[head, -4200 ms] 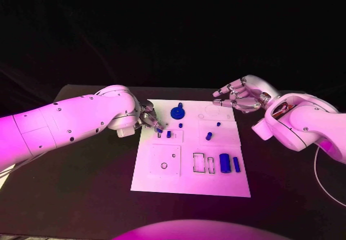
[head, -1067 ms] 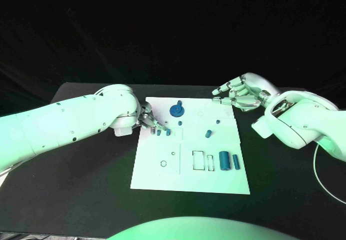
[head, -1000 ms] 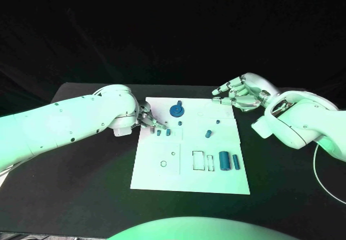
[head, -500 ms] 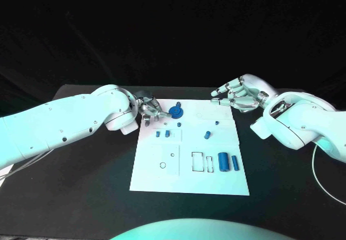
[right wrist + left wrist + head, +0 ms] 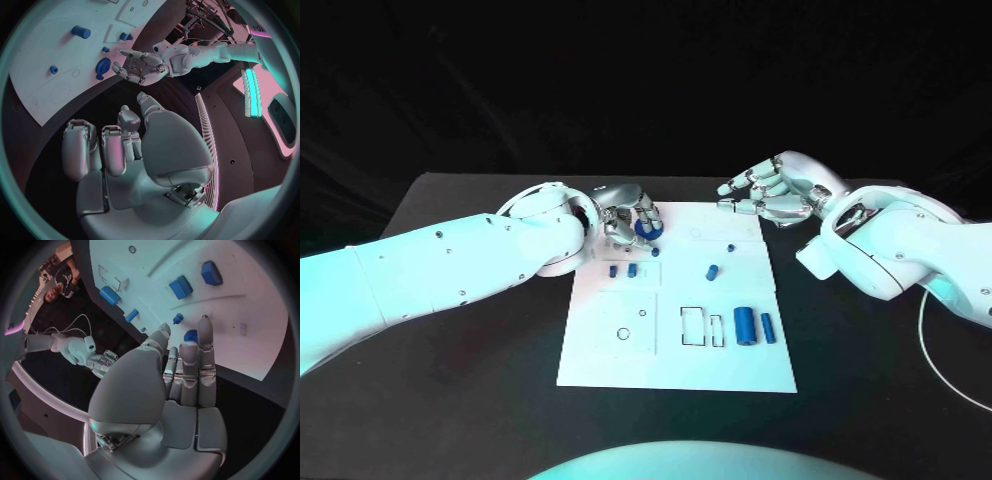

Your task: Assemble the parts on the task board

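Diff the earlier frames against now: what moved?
The left hand left the two small blue pegs and moved toward the board's far end, to the round blue knob part; no grip visible. Right hand, white task board, other blue parts: unchanged.

On the task board (image 5: pixel 678 365), the round blue part (image 5: pixel 643 228) at the far edge is half covered by the left hand (image 5: pixel 627 217), so whether the fingers touch it cannot be told. Beside that part, the board's small markings are too faint to read.
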Motion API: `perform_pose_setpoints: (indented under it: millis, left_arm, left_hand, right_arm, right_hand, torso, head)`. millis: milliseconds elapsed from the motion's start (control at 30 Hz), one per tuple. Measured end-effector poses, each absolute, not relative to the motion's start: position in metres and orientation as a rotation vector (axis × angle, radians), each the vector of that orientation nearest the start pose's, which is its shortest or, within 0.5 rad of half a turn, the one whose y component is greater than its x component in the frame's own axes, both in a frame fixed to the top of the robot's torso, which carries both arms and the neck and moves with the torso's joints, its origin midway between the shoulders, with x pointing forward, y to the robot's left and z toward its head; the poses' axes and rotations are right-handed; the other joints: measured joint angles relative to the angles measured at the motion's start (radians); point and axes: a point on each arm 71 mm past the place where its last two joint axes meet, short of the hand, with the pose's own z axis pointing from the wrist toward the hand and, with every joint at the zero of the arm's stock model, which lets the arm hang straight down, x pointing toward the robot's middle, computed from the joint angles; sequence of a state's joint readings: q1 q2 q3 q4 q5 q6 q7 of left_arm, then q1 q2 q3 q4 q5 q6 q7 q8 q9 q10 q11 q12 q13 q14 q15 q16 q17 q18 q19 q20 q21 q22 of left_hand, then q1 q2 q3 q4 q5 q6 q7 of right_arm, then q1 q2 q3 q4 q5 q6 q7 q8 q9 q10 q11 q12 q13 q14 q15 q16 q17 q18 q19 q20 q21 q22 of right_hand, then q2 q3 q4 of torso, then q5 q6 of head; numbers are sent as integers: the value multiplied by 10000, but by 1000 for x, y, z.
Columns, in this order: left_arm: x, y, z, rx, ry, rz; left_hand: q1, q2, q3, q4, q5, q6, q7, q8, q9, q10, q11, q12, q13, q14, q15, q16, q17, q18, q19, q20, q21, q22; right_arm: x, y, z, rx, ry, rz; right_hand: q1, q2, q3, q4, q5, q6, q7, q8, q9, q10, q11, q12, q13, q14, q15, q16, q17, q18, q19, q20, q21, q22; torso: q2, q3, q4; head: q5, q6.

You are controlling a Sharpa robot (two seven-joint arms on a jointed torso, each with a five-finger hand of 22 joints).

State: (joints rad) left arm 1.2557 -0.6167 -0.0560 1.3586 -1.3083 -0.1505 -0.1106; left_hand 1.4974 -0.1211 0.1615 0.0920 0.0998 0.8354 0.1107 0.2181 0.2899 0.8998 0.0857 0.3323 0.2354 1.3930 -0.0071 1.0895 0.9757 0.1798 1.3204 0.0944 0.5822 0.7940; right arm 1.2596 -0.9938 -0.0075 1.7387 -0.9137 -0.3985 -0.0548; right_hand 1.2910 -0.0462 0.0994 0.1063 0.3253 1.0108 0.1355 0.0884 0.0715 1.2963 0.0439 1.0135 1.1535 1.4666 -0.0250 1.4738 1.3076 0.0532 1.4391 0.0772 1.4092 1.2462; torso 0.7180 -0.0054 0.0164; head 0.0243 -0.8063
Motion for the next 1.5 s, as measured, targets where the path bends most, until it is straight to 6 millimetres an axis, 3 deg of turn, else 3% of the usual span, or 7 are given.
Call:
perform_pose_setpoints:
  millis: [67, 133, 300, 700, 1000, 1067, 1500]
  left_arm:
    - [515, 123, -184, 2081, 18036, -7428]
    - [515, 120, -185, 2384, 17932, -7356]
    - [515, 112, -187, 3085, 17692, -7090]
    - [515, 96, -191, 3977, 17617, -6577]
    - [516, 94, -195, 4258, 18062, -5972]
    - [516, 94, -196, 4300, 18172, -5839]
    - [516, 95, -199, 4339, 18502, -5411]
  left_hand:
    - [0, 0, 0, 0, 0, 299, 18, -136, -230, 311, -55, -118, -284, 575, -66, 1304, 1297, -272, 739, -82, 1700, 1306]
    - [-29, -23, 0, 0, 0, 499, 33, -219, -383, 543, -83, -225, -481, 680, -100, 1870, 1827, -400, 1103, -120, 2682, 2057]
    - [-124, 10, 102, 102, 0, 1061, 82, -386, -727, 1144, -166, -512, -930, 697, -117, 2283, 2091, -553, 1383, -188, 3738, 2911]
    - [-124, 10, 623, 210, 0, 1830, -21, -606, -1113, 2122, -309, -1067, -1434, 707, -288, 2185, 1527, -551, 1453, -259, 4364, 3516]
    - [-123, 11, 792, 239, 0, 1973, -22, -716, -1233, 2313, -321, -1248, -1563, 743, -323, 2185, 1407, -561, 1447, -337, 4485, 3632]
    - [-123, 11, 803, 250, 0, 1973, -22, -717, -1252, 2348, -356, -1291, -1575, 743, -323, 2185, 1374, -702, 1447, -337, 4547, 3668]
    - [-280, -146, 900, 347, 1, 2007, 13, -834, -1368, 2387, -325, -1505, -1655, 742, -322, 2146, 1213, -701, 1447, -337, 4596, 3704]
  right_arm:
    - [459, -216, -130, 3403, 16390, 9838]
    - [459, -216, -130, 3401, 16393, 9843]
    - [459, -215, -130, 3394, 16403, 9854]
    - [459, -215, -131, 3388, 16436, 9856]
    - [459, -215, -131, 3391, 16456, 9840]
    - [459, -215, -131, 3392, 16459, 9837]
    - [460, -215, -131, 3386, 16471, 9843]
  right_hand:
    - [0, 0, 0, 0, 37, 0, 0, 0, 0, 0, 0, 0, 0, 0, 0, 0, 0, 0, 0, 0, 0, 0]
    - [0, 0, 0, 0, 38, 0, 0, 0, 0, 0, 0, 0, 0, 0, 0, 0, 0, -1, 0, 0, 0, 0]
    - [0, 0, 1, 1, 98, 0, 0, -39, 0, 0, 0, 0, 0, 0, 0, 0, -1, -1, 0, 0, 0, 0]
    - [0, 0, 29, 28, 197, 0, 0, -38, 0, 1, 1, 0, 1, 0, 0, 0, -2, 0, 0, 0, 0, 1]
    - [41, 40, 29, 28, 196, 0, 0, -38, 0, 1, 1, 0, 1, 0, 0, 0, -3, 0, 0, 0, 0, 1]
    - [41, 40, 29, 28, 196, 0, 0, -38, 0, 1, 1, 0, 1, 0, 0, 0, -3, 0, 0, 0, 0, 1]
    - [41, 40, 29, 28, 195, 0, 0, -38, 0, 2, 1, 0, 2, 0, 0, 0, 5, 0, 0, 0, 0, 1]
  torso:
    - [0, 0, 1]
    - [0, 1, 3]
    - [0, 1, 2]
    - [1, 11, 0]
    - [-8, 12, 2]
    - [-9, 12, 2]
    - [-11, 8, 12]
  head:
    - [-16, -13]
    - [-29, -15]
    - [-31, -2]
    - [-10, 5]
    - [-12, -28]
    - [-12, -35]
    - [-14, -64]
